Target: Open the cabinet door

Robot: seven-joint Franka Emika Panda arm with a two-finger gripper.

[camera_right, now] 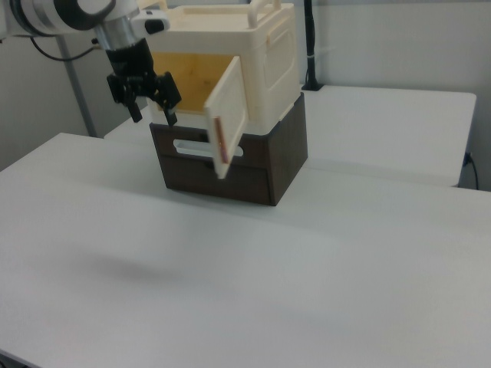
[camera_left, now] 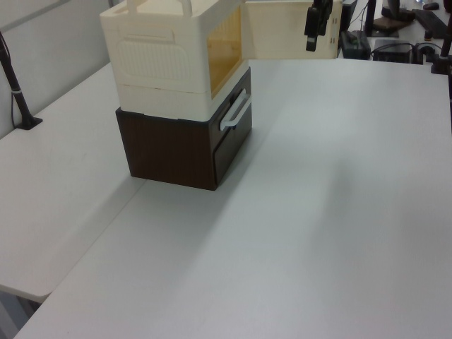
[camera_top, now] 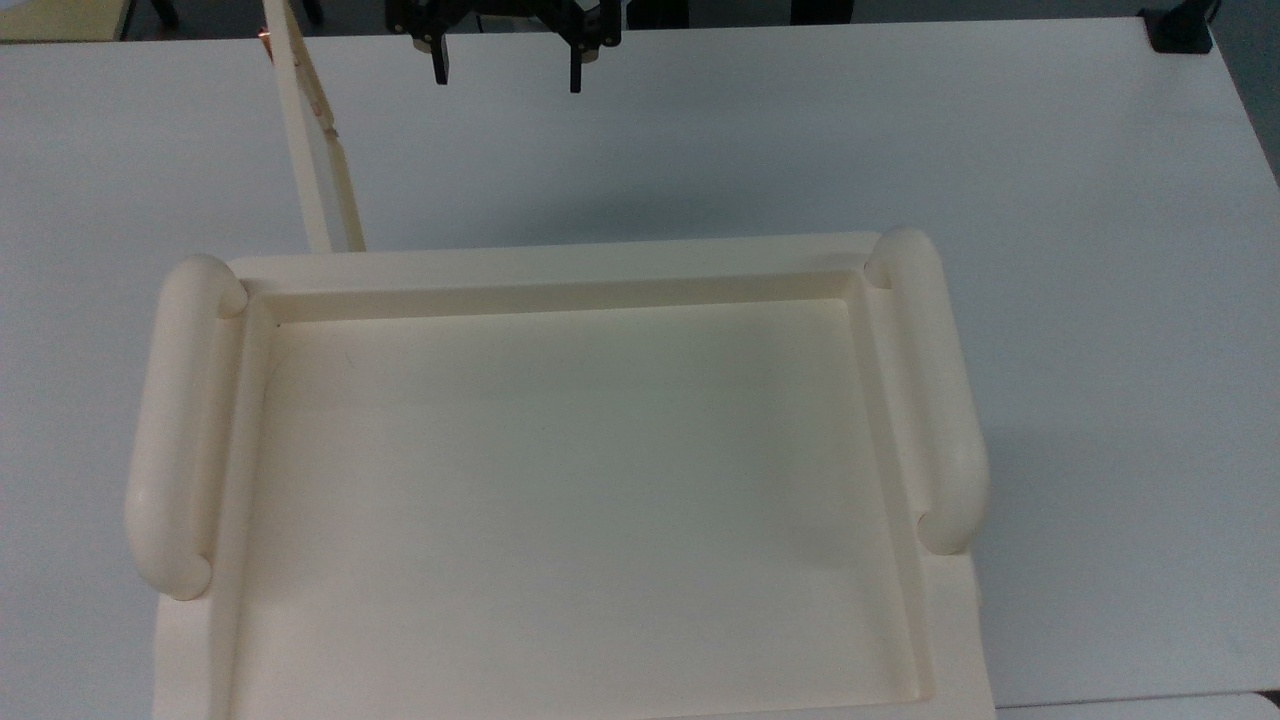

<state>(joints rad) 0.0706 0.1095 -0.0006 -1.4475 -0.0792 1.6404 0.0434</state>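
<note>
The cream cabinet (camera_top: 550, 265) stands on a dark brown drawer unit (camera_left: 169, 148). Its cabinet door (camera_top: 322, 180) is swung wide open and appears edge-on at the top view's upper left. In the left view the cabinet door (camera_left: 279, 32) points away from the open front. The right view gives the cabinet door (camera_right: 228, 115) angled outward with brownish fittings along its free edge. My gripper (camera_top: 508, 70) hangs open in front of the cabinet's opening, to the top view's right of the door and apart from it. Nothing is between its fingers (camera_right: 170, 113).
The brown unit has a drawer with a white handle (camera_left: 235, 113). A white table (camera_top: 1050, 150) spreads around the stack. A black post (camera_left: 18, 99) stands at the left view's left edge, and monitors and cables (camera_left: 395, 42) sit at the back.
</note>
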